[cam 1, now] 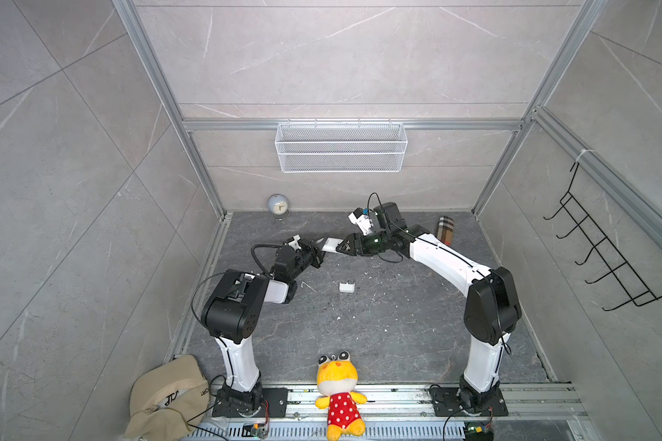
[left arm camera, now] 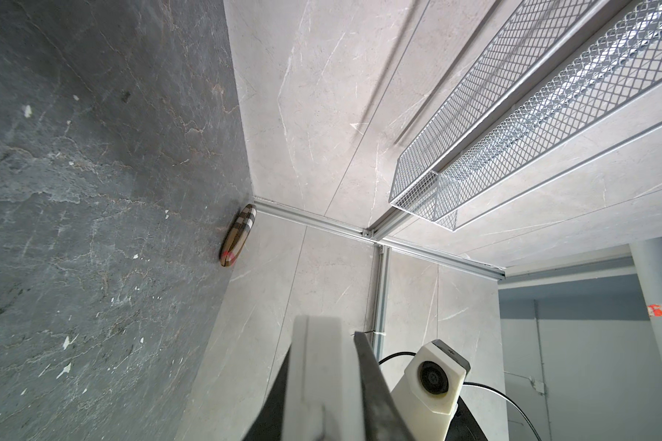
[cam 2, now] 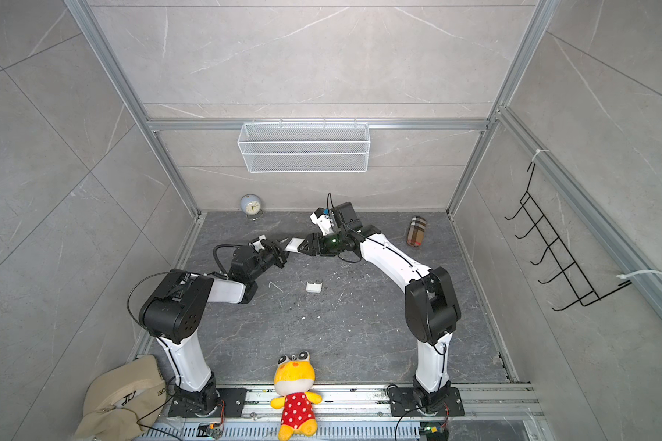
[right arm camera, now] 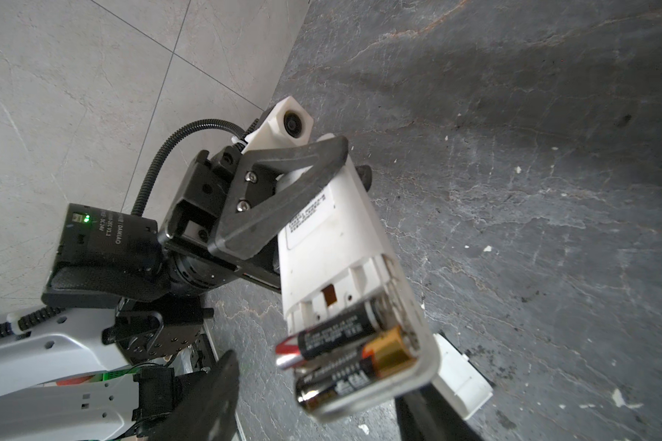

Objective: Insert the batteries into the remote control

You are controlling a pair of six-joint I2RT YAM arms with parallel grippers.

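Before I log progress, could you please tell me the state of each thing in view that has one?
remote control: back open, held aloft.
batteries: both in the remote control, one seemingly not fully seated.
cover: off, lying loose.
left gripper: jaws shut on the remote control.
right gripper: jaws open around its battery end.

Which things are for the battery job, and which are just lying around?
For the job: remote control, batteries in its open back, loose white battery cover.
Just lying about: alarm clock, plaid case, frog plush toy, beige cap, wire basket.
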